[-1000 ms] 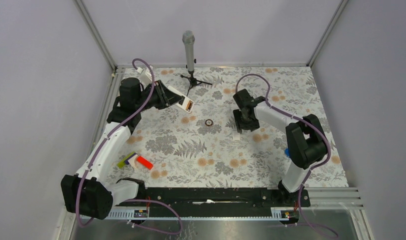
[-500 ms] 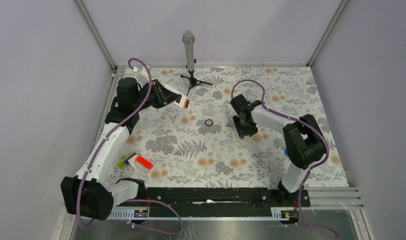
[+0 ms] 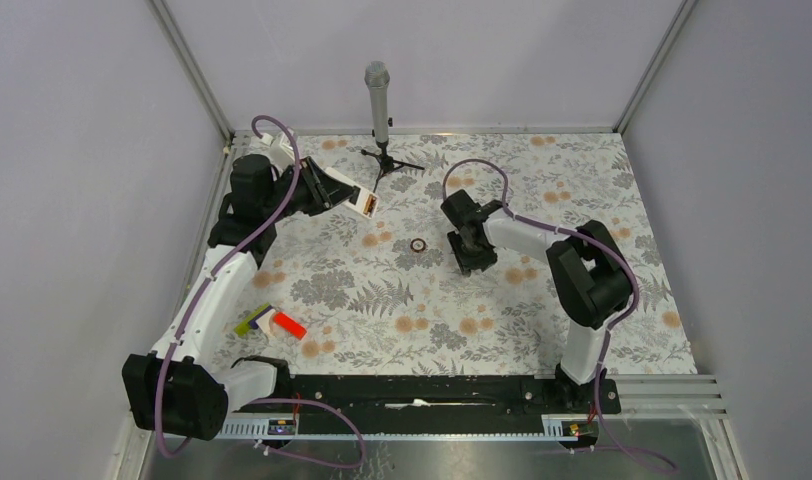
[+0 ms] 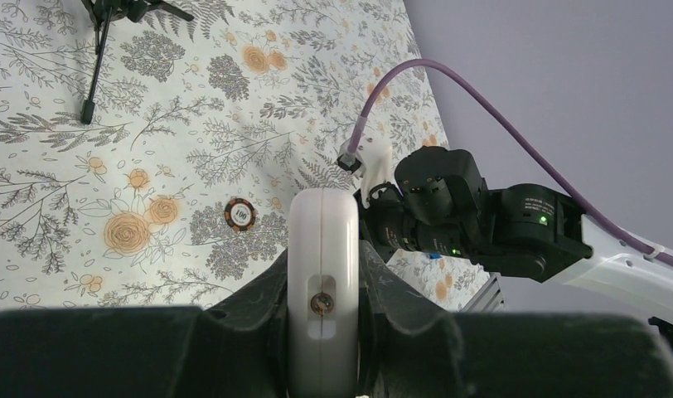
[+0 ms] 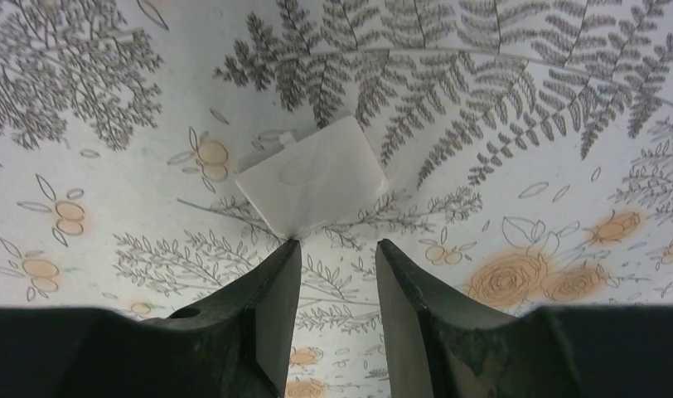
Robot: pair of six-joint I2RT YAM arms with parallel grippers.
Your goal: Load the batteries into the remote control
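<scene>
My left gripper [image 3: 334,190] is shut on the remote control [image 3: 362,204] and holds it above the table at the back left. In the left wrist view the remote [image 4: 321,240] stands edge-on, white, between the fingers of the left gripper [image 4: 322,254]. A small round copper-coloured end [image 4: 321,304] shows in a slot in its edge. No loose batteries are in view. My right gripper [image 3: 469,260] hangs low over the table's middle. In the right wrist view this gripper [image 5: 335,245] is open and empty. Its left fingertip touches the corner of a small flat white cover piece [image 5: 312,186] lying on the cloth.
A small dark ring-like chip [image 3: 419,245] lies between the two grippers and also shows in the left wrist view [image 4: 240,214]. A microphone on a tripod [image 3: 379,95] stands at the back. A red-and-white block with a yellow-green piece [image 3: 273,322] lies front left.
My right gripper has moved left across the table towards the chip, and the white piece is now under it. My left gripper with the remote has shifted slightly up and left.
</scene>
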